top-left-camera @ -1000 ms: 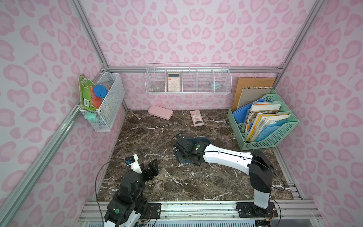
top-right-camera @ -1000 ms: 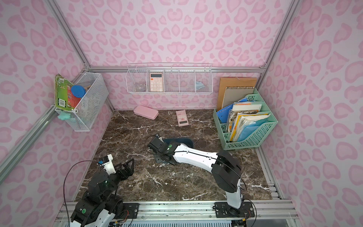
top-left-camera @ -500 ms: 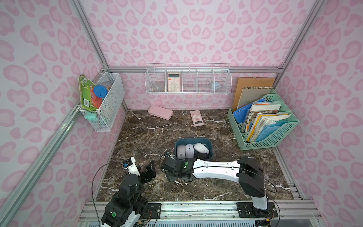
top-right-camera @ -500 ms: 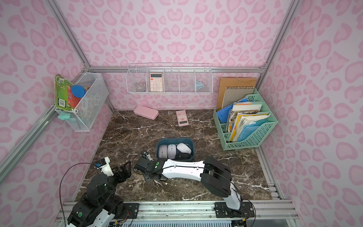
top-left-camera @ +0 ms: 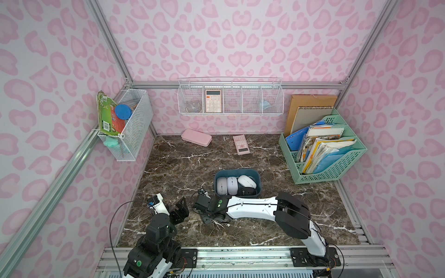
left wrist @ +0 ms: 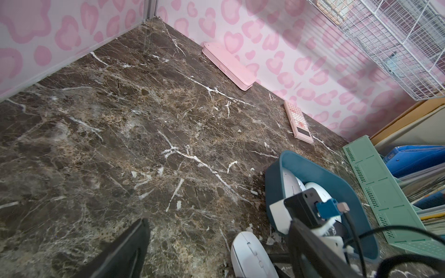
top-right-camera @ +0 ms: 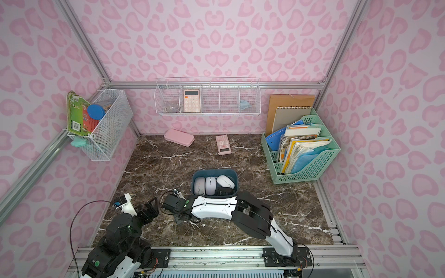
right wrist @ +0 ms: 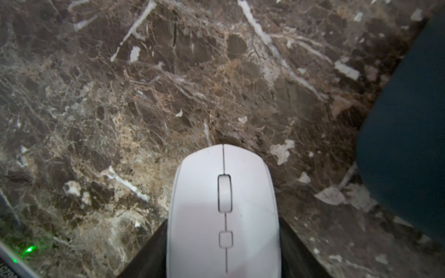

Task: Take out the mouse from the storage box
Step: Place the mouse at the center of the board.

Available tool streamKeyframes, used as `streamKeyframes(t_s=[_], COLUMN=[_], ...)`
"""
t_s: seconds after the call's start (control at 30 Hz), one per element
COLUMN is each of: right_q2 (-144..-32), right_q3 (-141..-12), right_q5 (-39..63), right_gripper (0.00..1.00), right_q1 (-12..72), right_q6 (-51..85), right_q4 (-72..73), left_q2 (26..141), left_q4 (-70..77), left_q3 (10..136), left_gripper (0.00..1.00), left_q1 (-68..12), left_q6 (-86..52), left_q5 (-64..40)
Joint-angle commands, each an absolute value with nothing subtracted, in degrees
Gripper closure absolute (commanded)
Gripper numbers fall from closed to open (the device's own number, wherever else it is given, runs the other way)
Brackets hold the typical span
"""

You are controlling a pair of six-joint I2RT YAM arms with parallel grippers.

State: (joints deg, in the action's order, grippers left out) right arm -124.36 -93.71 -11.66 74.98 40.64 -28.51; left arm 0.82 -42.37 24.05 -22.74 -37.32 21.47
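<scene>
Clamped between the right jaws, the mouse [right wrist: 224, 211] has been brought outside the storage box [top-left-camera: 237, 171] beside them; the left jaws are held apart.

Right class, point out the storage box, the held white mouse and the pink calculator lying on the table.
storage box [top-left-camera: 237, 171]: a top view, far rim.
white mouse [right wrist: 224, 207]: right wrist view, scroll wheel.
pink calculator [top-left-camera: 241, 144]: a top view, keypad.

No legible text anywhere; only a barcode [top-left-camera: 105, 125] on the green package [top-left-camera: 107, 112].
</scene>
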Motion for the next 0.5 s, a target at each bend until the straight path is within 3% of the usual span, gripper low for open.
streamKeyframes(t_s=[0.0,0.3,0.47], right_q2=[-125.8,-129.1,-129.7], right_q3=[-95.9,-99.0,-99.8], right_q5=[-13.2,-13.0,-12.9], right_gripper=[0.43,0.41,0.34], right_q1=[74.8,73.2,73.3], right_q6=[40.6,40.0,39.4], right_q4=[-30.4,-31.7,-31.6], left_q2=[0.7,0.7,0.7], left_q4=[-43.0,-43.0,-42.6], left_q3=[24.3,24.2,24.0], left_gripper=[0.07,0.07,0.07], left_q1=[-22.8,-22.8,-22.8], left_q6=[-37.6,-37.6,-37.1], left_q5=[22.9,23.5,23.1])
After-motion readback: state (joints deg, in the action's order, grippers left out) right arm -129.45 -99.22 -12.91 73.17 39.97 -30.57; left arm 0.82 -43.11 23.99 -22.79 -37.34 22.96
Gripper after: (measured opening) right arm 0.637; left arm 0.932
